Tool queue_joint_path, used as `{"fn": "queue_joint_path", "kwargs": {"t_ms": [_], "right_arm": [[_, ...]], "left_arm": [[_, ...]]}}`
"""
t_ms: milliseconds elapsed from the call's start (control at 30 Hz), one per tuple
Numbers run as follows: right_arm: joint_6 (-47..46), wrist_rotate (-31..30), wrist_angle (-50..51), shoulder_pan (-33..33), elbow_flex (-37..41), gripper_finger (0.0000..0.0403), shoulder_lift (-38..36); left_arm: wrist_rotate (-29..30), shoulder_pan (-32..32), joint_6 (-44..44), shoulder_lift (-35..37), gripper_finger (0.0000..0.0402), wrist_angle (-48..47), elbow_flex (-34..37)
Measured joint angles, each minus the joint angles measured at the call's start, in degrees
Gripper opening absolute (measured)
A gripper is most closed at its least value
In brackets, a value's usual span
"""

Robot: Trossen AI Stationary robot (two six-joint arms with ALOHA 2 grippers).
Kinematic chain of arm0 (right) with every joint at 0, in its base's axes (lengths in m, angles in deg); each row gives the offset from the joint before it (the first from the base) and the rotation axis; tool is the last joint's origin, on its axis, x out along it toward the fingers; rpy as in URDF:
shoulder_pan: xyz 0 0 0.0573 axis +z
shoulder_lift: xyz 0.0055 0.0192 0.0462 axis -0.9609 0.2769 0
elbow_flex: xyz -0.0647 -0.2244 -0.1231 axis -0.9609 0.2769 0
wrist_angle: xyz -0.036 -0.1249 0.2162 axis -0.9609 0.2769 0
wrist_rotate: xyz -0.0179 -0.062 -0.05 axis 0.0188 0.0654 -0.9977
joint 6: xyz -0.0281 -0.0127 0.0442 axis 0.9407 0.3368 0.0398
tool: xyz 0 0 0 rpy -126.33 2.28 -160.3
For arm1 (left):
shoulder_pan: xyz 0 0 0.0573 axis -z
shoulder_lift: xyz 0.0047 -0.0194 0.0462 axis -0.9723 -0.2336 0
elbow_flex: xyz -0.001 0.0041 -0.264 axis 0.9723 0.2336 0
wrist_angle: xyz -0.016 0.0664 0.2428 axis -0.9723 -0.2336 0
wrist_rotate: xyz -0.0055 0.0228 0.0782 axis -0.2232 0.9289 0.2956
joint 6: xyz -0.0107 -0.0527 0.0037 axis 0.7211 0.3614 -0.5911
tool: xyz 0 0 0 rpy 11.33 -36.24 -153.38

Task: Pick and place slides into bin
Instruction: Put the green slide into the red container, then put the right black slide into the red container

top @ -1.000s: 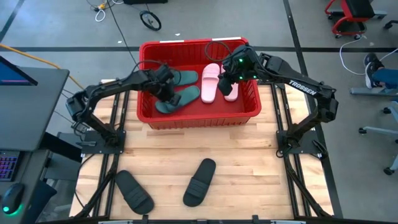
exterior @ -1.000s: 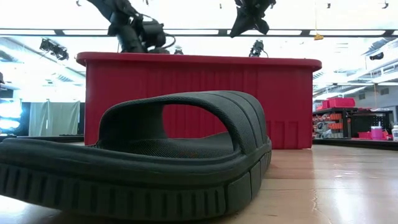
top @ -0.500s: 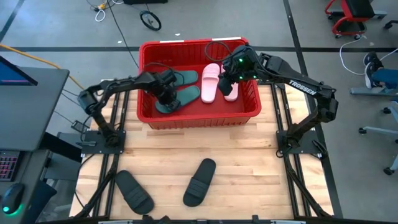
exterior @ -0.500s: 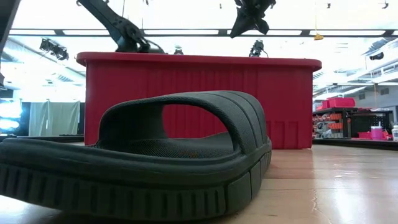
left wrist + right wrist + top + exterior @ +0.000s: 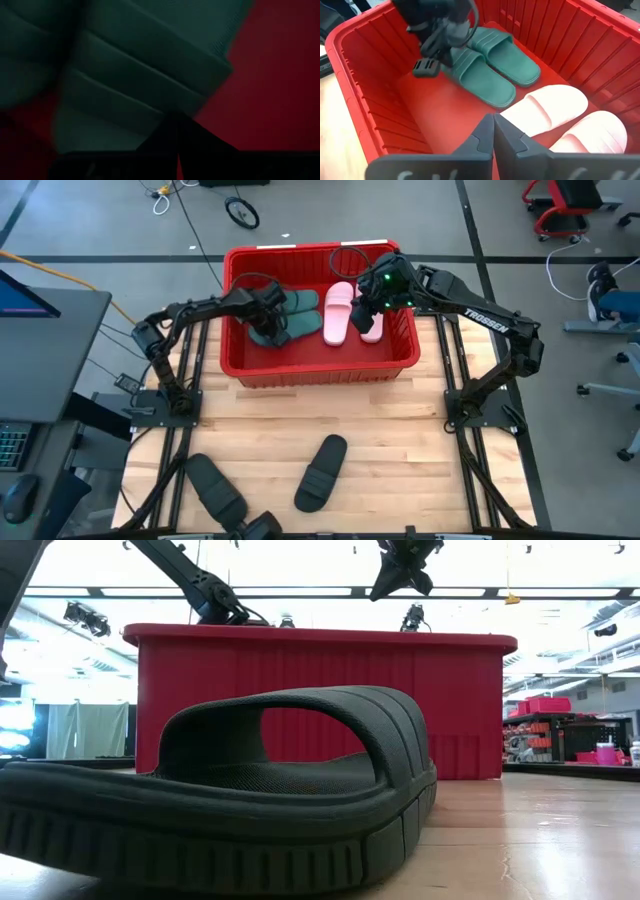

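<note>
Where wood table ends, grey floor.

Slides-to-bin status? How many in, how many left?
Four of six are in the bin: two green slides and two pink slides. The left gripper is low over the green pair; no slide is visibly held. The right gripper hovers above the pink pair, shut and empty. Two black slides remain on the table.

Straight down from overhead on the whole table, red bin at the far edge. Level along the tabletop, very close behind a black slide, facing the same bin. Wrist views down into that bin: left pressed near a green slide, right farther back.
</note>
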Motion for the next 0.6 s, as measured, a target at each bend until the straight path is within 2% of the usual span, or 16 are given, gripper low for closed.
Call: {"fn": "queue_joint_path", "kwargs": {"t_ms": [133,333,467,533,600], "right_arm": [[0.0,0.0,0.0,0.0,0.0,0.0004,0.0],[0.2,0.0,0.0,0.0,0.0,0.0007,0.0],[2.2,0.6,0.0,0.1,0.0,0.0004,0.0],[2.7,4.6,0.1,0.4,0.0,0.0003,0.0],[3.3,12.0,0.9,1.0,0.0,0.0003,0.0]], "left_arm": [[2.9,-1.3,-5.0,0.0,0.0000,-2.9,-4.1],[2.8,-2.0,-5.6,0.0,0.0000,-10.6,-10.8],[2.6,-1.1,-5.5,0.0,0.0000,-17.7,-18.9],[2.6,0.0,-5.5,0.0,0.0000,-21.7,-24.8],[2.6,1.6,-5.2,0.0,0.0000,-25.6,-31.5]]}}
